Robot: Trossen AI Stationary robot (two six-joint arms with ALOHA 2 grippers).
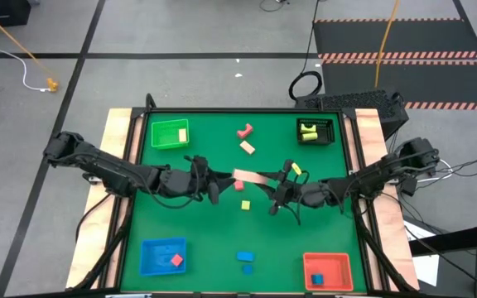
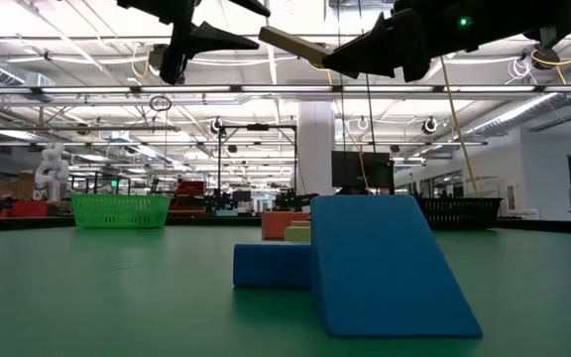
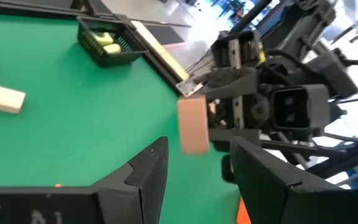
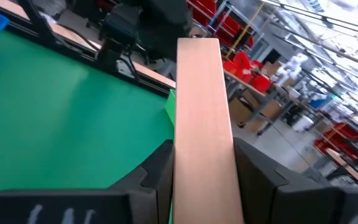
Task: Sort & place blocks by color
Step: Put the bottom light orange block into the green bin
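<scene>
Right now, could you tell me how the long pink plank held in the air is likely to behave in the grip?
The pink plank looks stiff: it juts from the right gripper without sagging. Held by one end, it may pivot. Its flat faces suggest it won't roll once set down.

place: robotics lab/workshop | evidence: ceiling strip lights; red bins; hazard-striped floor; cables

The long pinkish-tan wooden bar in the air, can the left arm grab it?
Probably yes. The long pinkish-tan wooden bar, held by the right end effector, points at the open left end effector, with nothing between them.
</scene>
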